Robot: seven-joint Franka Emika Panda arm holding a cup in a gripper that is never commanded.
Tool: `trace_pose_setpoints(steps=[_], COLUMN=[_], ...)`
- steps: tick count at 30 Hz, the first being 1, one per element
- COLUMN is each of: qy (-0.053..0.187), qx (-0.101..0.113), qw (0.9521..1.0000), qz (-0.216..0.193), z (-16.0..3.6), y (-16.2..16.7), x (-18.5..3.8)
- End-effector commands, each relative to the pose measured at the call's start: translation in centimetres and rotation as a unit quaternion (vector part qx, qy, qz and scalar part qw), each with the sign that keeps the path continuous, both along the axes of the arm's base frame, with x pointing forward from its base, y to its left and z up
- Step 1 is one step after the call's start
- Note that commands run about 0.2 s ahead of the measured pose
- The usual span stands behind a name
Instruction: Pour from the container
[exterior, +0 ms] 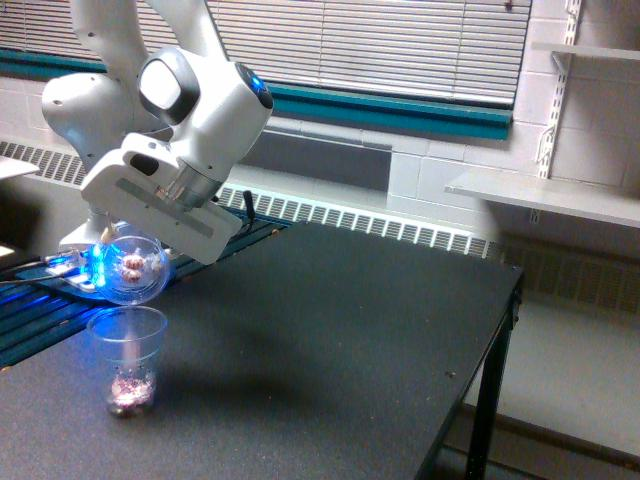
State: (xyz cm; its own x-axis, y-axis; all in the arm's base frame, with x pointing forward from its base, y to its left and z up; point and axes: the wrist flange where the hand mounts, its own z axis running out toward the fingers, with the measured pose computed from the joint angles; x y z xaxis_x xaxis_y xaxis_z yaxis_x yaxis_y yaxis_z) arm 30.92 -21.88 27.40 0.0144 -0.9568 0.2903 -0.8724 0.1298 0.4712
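Clear plastic tumbler (133, 272): short and wide, tipped steeply so its round rim faces down and toward the camera; lit blue from behind on the exterior view's left. A few small pink-and-white pieces (132, 265) sit inside it. Position: held in the air directly above the receiving cup, at about 9 o'clock of the scene, apart from the cup below.

Gripper (122, 240): white Franka hand, angled downward from a white wrist housing. The fingers are largely hidden behind the tumbler and the hand body; they appear clamped on the tumbler, which hangs from them clear of any support.

Receiving cup (127, 358): taller, tapered, clear plastic, upright on the counter at about 8 o'clock. A small heap of pink-and-white pieces lies at its bottom. Blue glow on its rim.

Counter (330, 340): dark, matte, speckled top with a black metal leg at 5 o'clock. A soft shadow of the arm falls across its middle.

Blue-lit device (70, 270): at 9 o'clock behind the tumbler, on the counter edge; details too blurred to tell.

Background, 12 o'clock: closed window blinds (380, 45) over a teal band, a white radiator grille (380, 228) along the wall. At 2 to 3 o'clock: white wall shelves (545, 195) on slotted rails.
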Motion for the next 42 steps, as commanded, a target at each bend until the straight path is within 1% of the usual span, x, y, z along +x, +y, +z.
trace_pose_setpoints(steps=[1,22,36,42], qy=[0.005,0.005,0.012,0.011], qx=[0.005,0.013,0.026,0.027], qw=[1.0,0.9998,0.9994,0.9994], qz=[0.005,0.01,0.017,0.018], z=[0.23,0.33,0.45,0.46], y=[0.14,-0.08,-0.3,-0.34], x=[0.31,0.71,1.11,1.24])
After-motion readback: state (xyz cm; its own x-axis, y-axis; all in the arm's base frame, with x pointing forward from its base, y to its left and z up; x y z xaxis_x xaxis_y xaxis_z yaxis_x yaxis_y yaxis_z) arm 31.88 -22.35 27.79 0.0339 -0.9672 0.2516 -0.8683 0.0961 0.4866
